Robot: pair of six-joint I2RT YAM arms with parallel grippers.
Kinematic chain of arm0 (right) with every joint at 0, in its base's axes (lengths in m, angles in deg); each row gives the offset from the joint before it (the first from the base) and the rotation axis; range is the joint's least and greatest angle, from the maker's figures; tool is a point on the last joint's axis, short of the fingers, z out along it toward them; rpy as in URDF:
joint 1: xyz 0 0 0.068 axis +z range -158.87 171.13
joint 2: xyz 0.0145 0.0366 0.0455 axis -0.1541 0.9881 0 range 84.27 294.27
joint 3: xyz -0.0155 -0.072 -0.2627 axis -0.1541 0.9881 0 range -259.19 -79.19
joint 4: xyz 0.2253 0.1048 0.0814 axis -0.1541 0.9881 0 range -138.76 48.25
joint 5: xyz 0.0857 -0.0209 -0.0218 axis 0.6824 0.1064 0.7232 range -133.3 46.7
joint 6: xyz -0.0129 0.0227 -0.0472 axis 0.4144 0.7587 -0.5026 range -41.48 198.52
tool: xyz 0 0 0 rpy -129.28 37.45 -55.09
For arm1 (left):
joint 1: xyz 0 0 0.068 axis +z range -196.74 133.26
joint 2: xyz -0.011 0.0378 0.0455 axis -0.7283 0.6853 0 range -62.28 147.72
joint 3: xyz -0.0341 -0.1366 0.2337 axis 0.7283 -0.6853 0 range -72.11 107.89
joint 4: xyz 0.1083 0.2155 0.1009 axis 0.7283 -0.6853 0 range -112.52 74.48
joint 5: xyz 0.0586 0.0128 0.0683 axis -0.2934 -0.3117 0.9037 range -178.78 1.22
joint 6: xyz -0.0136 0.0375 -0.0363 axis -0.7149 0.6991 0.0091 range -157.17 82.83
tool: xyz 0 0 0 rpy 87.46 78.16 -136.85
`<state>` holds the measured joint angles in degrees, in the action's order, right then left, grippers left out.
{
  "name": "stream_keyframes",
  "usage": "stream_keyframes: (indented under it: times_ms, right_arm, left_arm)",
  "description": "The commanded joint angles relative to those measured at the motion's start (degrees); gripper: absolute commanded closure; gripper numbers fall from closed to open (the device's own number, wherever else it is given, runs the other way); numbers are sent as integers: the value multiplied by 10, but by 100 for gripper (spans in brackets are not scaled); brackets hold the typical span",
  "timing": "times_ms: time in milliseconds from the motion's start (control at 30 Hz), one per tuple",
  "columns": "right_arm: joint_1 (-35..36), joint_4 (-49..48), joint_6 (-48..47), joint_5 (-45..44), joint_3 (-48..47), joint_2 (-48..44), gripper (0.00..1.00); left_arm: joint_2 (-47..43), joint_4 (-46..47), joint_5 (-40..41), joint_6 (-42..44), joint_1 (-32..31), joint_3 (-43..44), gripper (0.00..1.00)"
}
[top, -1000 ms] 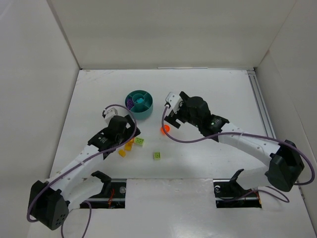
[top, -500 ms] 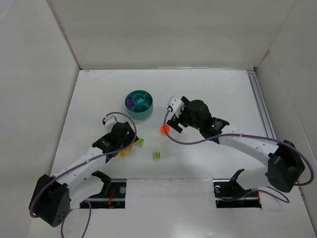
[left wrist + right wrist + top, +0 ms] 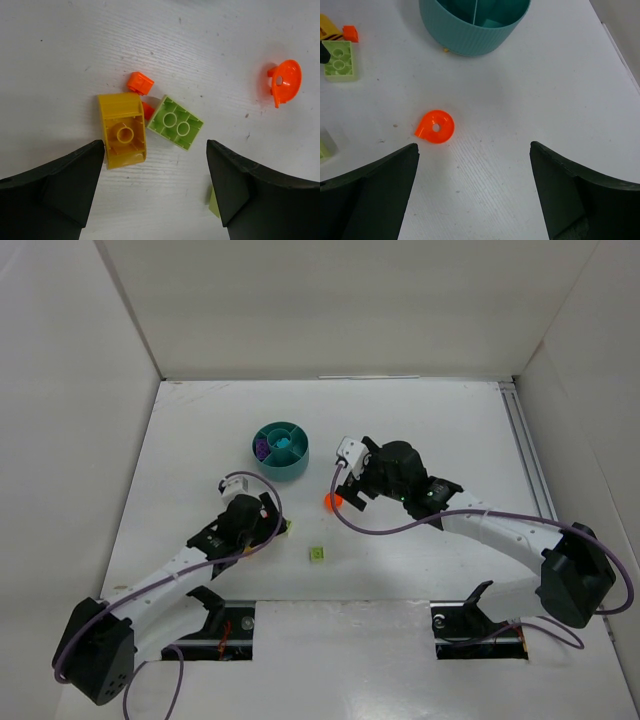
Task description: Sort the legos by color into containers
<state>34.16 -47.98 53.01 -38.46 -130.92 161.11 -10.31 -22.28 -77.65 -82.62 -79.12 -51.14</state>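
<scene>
- The legos nearest the left arm lie in a tight cluster. A yellow brick (image 3: 122,131) and a lime green brick (image 3: 175,122) are both turned hollow side up and lie just beside each other, and a small orange brick (image 3: 140,82) is tucked at their far corner.
- A rounded orange piece (image 3: 436,127) lies alone on bare surface, apart from the cluster and near the dish. A second lime green brick (image 3: 317,554) is seen by itself nearer the arm bases.
- The pieces are judged to be hard, very light and smooth, so a skid or a flip is to be expected if one is pinched off-centre.
- Each brick is best taken across two flat, parallel side walls. The rounded piece offers only a thin curved rim and is judged the trickier hold.
- The teal dish (image 3: 281,450) stands beyond the cluster, and purple pieces (image 3: 262,448) are visible in one wedge. It is low-walled and probably light enough to be shoved by a careless approach.
- The left gripper (image 3: 155,165) is held over the cluster with its fingers spread wide and nothing between them but air — the yellow and lime bricks are framed in the gap.
- The right gripper (image 3: 474,165) is likewise wide apart and empty, poised above the rounded piece.
- Everything rests on a white table (image 3: 430,440).
</scene>
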Motion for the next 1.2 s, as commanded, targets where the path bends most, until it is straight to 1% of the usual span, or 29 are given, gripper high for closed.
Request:
stream_keyframes:
  times_ms: [0,100,167,267,367,467,533,600,633,700,733,933,967,1133,1167]
  right_arm:
    - [-5,-39,0,21,-25,-10,4]
    - [-5,-39,0,26,-25,-10,4]
    - [-5,-39,0,26,-25,-10,4]
    - [-5,-39,0,32,-25,-10,4]
    - [-5,-39,0,32,-25,-10,4]
    - [-5,-39,0,32,-25,-10,5]
    - [-5,-39,0,32,-20,-15,5]
    - [-5,-39,0,32,-20,-15,5]
    - [-5,-39,0,32,-20,-15,5]
    - [-5,-39,0,26,-15,-15,5]
    - [-5,-39,0,26,-14,-15,5]
    - [-5,-39,0,26,-14,-15,5]
    - [-5,-39,0,26,-14,-15,5]
    - [-5,-45,0,32,-14,-4,5]
    - [-5,-45,0,32,-14,-4,5]
  left_arm:
    - [-19,3,-10,15,-10,-4,21]
    - [-24,8,-18,10,-26,-17,23]
    - [-9,8,-18,3,-39,-17,25]
    - [29,-16,12,-25,-45,-9,26]
    - [59,-51,49,-63,-52,13,33]
    - [72,-70,77,-92,-58,19,36]
    - [78,-83,90,-118,-58,25,36]
    - [91,-90,96,-118,-58,33,36]
    - [91,-91,96,-124,-58,40,38]
    - [98,-112,107,-124,-58,47,38]
    - [104,-112,107,-130,-58,47,43]
    - [122,-117,102,-130,-63,53,47]
    - [122,-117,102,-130,-63,53,50]
    - [135,-117,102,-135,-63,59,50]
    - [143,-130,108,-143,-63,64,50]
